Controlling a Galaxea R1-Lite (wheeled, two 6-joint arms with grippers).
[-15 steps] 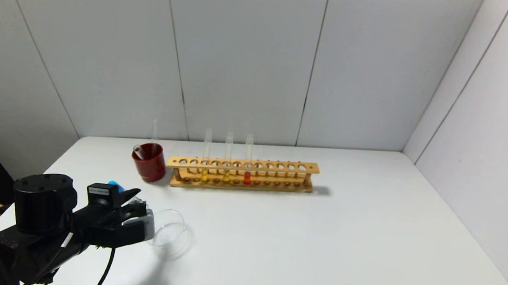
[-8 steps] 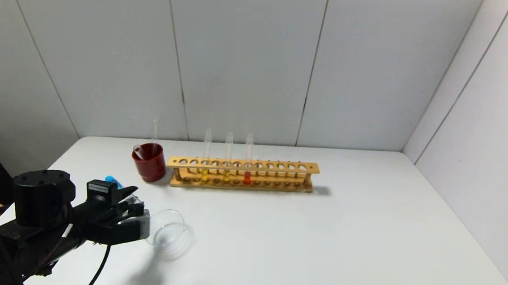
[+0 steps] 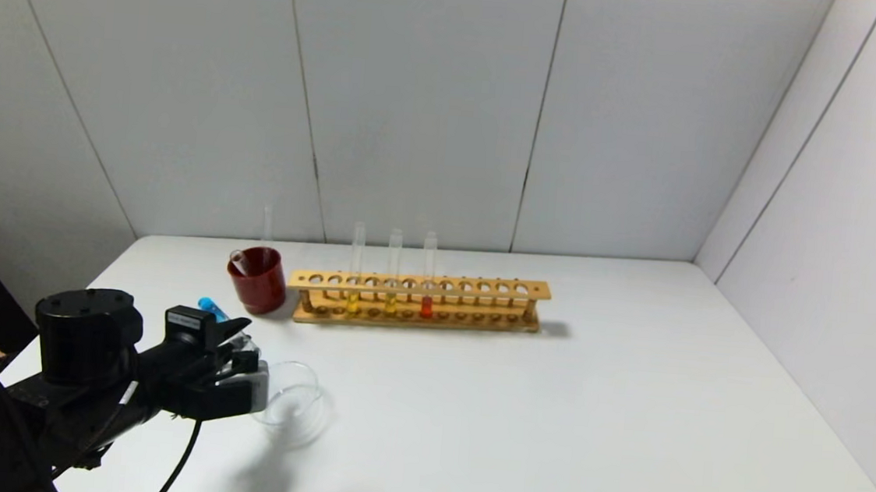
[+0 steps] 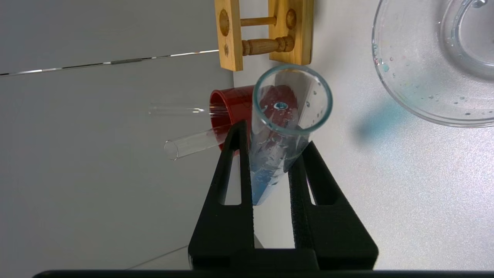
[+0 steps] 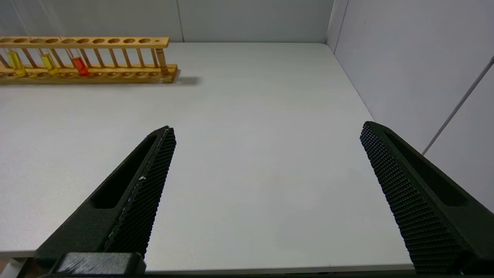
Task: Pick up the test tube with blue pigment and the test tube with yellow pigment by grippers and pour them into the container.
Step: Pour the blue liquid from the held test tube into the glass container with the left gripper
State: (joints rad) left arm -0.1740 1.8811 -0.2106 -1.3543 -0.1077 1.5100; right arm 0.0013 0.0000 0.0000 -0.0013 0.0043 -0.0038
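Left end effector (image 4: 274,141) gripping blue tube (image 4: 283,127), beside dish (image 4: 428,73)

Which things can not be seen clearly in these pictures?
- Head view: most of the test tube with blue pigment is hidden by the left gripper; only its blue end shows.
- Head view: the left edge of the container is covered by that gripper.
- Left wrist view: the container is cut off by the picture's edge.
- Head view: the right gripper is absent.
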